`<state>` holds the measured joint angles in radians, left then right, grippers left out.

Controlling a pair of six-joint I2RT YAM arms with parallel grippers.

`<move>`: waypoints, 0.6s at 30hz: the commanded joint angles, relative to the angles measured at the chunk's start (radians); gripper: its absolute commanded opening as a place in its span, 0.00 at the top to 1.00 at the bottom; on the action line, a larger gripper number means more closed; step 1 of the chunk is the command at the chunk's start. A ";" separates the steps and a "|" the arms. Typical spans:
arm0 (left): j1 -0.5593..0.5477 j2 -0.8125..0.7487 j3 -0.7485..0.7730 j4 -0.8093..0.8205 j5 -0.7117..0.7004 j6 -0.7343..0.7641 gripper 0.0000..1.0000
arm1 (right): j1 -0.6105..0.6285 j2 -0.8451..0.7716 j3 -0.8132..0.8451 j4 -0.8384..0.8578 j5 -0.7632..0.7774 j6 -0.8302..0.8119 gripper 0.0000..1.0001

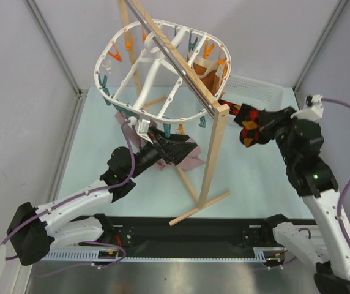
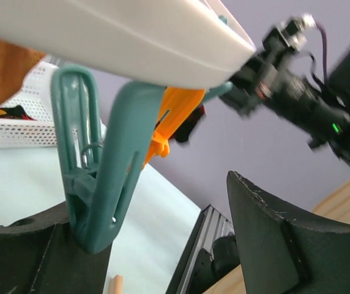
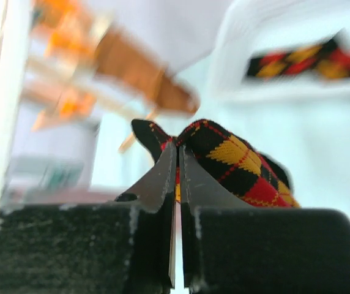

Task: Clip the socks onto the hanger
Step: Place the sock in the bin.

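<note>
The white oval hanger (image 1: 121,38) hangs tilted from a wooden stand, ringed with orange and teal clips. My left gripper (image 1: 156,139) is open under its near rim. In the left wrist view the gripper (image 2: 150,202) has a teal clip (image 2: 101,177) resting against its left finger (image 2: 16,257), below the white rim (image 2: 120,37). My right gripper (image 1: 260,113) is shut on one checked sock (image 1: 250,130), held in the air right of the stand's post. The wrist view shows the sock (image 3: 236,162) pinched between the shut fingers. A second sock (image 3: 309,61) lies in the basket.
The wooden stand's post (image 1: 215,153) and foot stand between the two arms. A white perforated basket (image 1: 257,92) sits at the back right. A mauve-pink cloth (image 1: 190,162) lies under the left gripper. A plain orange garment (image 1: 208,76) hangs from the hanger's far side.
</note>
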<state>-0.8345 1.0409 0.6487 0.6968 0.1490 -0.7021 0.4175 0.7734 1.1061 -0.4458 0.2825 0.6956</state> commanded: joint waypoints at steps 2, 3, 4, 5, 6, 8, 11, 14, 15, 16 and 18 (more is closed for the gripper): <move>0.002 -0.016 -0.003 -0.042 0.058 0.032 0.27 | -0.314 0.227 0.069 0.223 -0.187 -0.151 1.00; 0.002 -0.022 0.003 -0.057 0.061 0.039 0.27 | -0.368 0.283 0.086 0.284 -0.310 -0.147 1.00; 0.002 -0.027 0.008 -0.077 0.063 0.047 0.28 | -0.406 0.324 0.096 0.333 -0.337 -0.146 1.00; 0.002 -0.034 0.017 -0.095 0.064 0.055 0.27 | -0.464 0.364 0.104 0.385 -0.353 -0.149 1.00; 0.002 -0.042 0.022 -0.127 0.066 0.062 0.27 | -0.480 0.467 0.118 0.468 -0.377 -0.159 1.00; 0.000 -0.050 0.032 -0.155 0.072 0.073 0.28 | -0.511 0.582 0.203 0.484 -0.391 -0.172 1.00; 0.002 -0.067 0.049 -0.221 0.073 0.098 0.28 | -0.514 0.774 0.282 0.558 -0.431 -0.189 1.00; 0.000 -0.094 0.061 -0.279 0.058 0.124 0.30 | -0.516 0.929 0.343 0.567 -0.424 -0.192 1.00; 0.002 -0.100 0.065 -0.295 0.051 0.130 0.32 | -0.514 0.964 0.375 0.564 -0.421 -0.200 1.00; 0.002 -0.120 0.077 -0.339 0.043 0.134 0.32 | -0.514 1.022 0.405 0.546 -0.416 -0.203 0.96; 0.000 -0.136 0.089 -0.385 0.017 0.165 0.33 | -0.507 1.066 0.458 0.464 -0.417 -0.221 0.62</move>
<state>-0.8345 0.9524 0.6739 0.3935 0.1905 -0.5995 -0.0956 1.8133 1.4559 0.0170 -0.1112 0.5262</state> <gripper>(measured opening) 0.676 0.206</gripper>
